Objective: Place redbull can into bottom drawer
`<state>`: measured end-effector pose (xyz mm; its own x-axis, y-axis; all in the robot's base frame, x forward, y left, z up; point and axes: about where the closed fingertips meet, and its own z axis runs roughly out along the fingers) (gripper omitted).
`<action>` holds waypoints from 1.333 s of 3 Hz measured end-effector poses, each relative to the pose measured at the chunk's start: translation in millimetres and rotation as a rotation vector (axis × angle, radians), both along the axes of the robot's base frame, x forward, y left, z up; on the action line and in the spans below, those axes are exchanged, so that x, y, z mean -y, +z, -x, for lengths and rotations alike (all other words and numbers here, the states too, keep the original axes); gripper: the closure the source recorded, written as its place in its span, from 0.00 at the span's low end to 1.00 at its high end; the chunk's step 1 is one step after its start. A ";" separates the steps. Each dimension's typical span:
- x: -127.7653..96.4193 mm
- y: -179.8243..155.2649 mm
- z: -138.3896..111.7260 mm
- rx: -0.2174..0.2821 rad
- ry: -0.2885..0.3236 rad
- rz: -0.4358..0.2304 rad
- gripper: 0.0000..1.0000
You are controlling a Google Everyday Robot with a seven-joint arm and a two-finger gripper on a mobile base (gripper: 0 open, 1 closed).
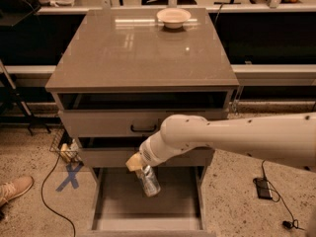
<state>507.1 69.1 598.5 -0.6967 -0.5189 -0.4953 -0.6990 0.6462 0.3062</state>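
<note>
While the slim silver metal redbull can [149, 182] hangs in the air and rests on no surface, the task reads as partway done, not finished. The two-finger gripper [139, 163] at the end of the thick white arm [237, 137], which reaches in from the right, sits just in front of the middle drawer front and above the open drawer below it. Its yellowish fingers [132, 162] are clamped on the upper end of the can. The can slants down and to the right from them, with its lower end over the drawer cavity.

The wide, deep grey bottom drawer [173, 204] is pulled out towards the camera, and its flat floor shows on both sides of the can. So the opening step looks settled, and the can is in hand and over the right compartment.

What seems left is to lower the can until it meets the drawer floor, part the fingers, and draw the arm clear. The can appears to be apart from the floor, though this angle does not show how high above it. The task does not say whether the drawer should then be shut.

The shallow cream bowl [173, 18] stands near the far edge of the grey-brown desk [143, 58], well apart from the gripper. The black bar handle [143, 129] of the top drawer sits just above the gripper.
</note>
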 end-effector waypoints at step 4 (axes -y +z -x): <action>-40.7 -185.1 -29.6 -0.116 -0.162 -0.030 1.00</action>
